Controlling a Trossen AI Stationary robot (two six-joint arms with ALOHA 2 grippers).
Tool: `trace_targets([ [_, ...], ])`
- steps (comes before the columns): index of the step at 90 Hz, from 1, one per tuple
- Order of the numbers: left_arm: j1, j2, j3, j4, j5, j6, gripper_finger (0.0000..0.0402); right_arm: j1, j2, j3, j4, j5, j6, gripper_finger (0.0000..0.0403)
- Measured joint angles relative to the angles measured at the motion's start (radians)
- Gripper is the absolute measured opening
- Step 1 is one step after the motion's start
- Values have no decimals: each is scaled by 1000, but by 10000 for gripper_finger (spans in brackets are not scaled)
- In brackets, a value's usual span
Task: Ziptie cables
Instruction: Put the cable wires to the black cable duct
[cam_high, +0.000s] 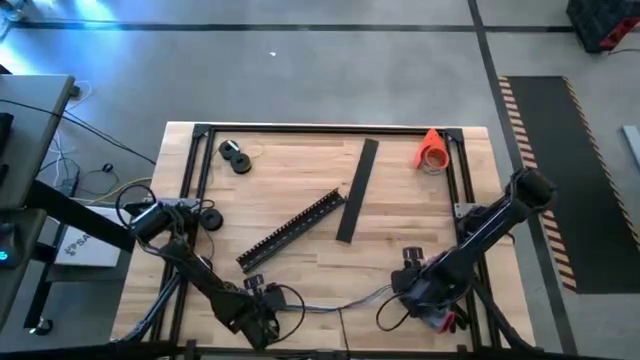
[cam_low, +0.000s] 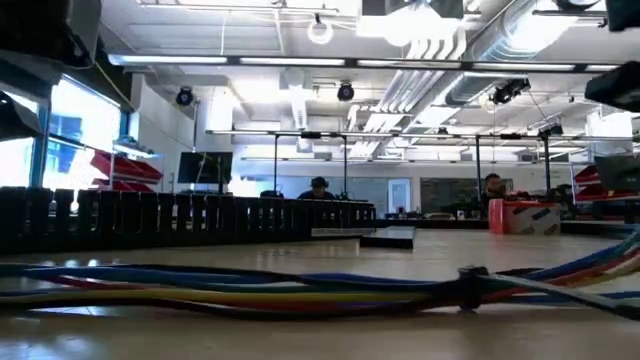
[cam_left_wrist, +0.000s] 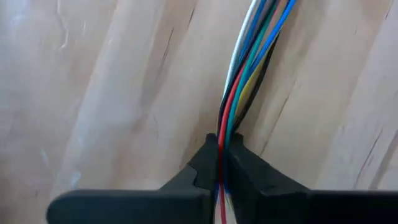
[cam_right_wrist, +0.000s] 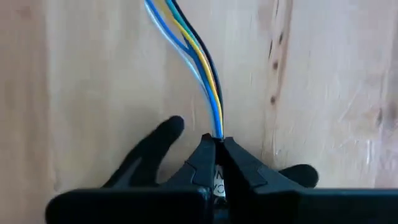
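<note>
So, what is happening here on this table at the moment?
Both arms work at the near edge of the wooden table. The left gripper and the right gripper are each shut on one end of the cables, a bundle of coloured wires lying along the table between them. In the low view a dark band already circles the bundle.

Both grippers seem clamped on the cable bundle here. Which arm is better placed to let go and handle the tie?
Tentatively right: the zip tie sits nearer its end of the cables. Left gripper and right gripper both pinch them.
</note>
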Motion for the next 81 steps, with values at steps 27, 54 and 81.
trace_targets([
  [27, -39, -235, -10, -183, -27, -156, 1, -89, -189, 5, 24, 190, -223, 0],
  [54, -107, -427, -10, -435, -263, -404, 0, -454, -226, 5, 253, 170, -685, 0],
  [81, -116, -356, -96, -152, -313, -416, 4, -540, -253, 4, 281, 48, -782, 0],
])
